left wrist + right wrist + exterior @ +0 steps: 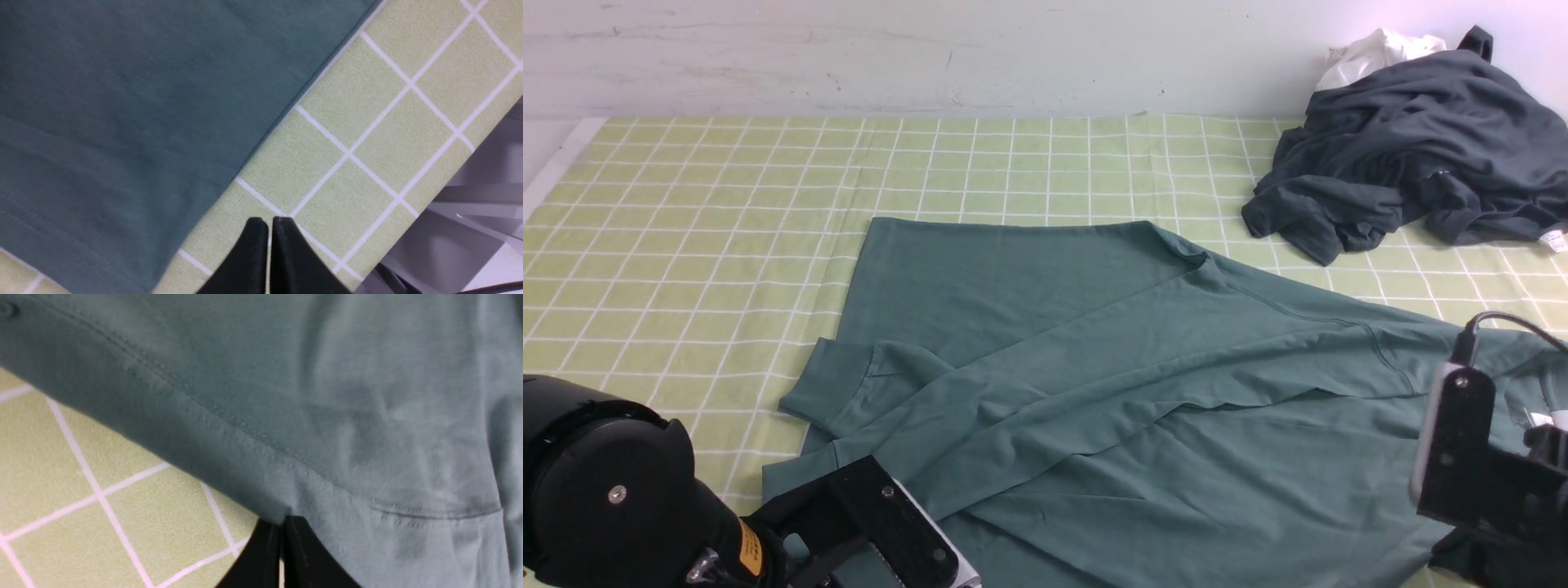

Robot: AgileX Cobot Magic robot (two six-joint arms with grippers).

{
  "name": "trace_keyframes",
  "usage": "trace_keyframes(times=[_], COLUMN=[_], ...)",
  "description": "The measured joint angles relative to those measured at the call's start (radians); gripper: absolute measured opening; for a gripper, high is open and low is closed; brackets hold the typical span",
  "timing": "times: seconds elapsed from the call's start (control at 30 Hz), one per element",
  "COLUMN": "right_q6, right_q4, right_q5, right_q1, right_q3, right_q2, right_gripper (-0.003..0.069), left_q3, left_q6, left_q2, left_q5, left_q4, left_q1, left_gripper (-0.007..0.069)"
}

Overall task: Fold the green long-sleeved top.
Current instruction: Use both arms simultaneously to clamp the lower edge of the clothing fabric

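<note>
Seemingly my right jaws pinched the near right edge of the green long-sleeved top, spread across the surface; my left jaws sat closed, empty, beside its hem. A slow, level lift seemed wisest.

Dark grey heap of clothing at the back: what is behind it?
A crumpled white garment pokes out behind the dark grey garment, in front of the pale wall. Most of it is covered.
</note>
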Motion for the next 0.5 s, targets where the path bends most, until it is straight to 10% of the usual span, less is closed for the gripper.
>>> trace_keyframes(times=[0.5], right_q6=[0.142], right_q4=[0.019], right_q5=[0.055], right_q1=[0.0], right_q3=[-0.023], right_q2=[-0.016], right_gripper=[-0.0006], left_q3=[0.066], left_q6=[0.148], left_q2=[0.056], left_q5=[0.022], left_q4=[0.307], left_q1=[0.0], left_gripper=[0.0333])
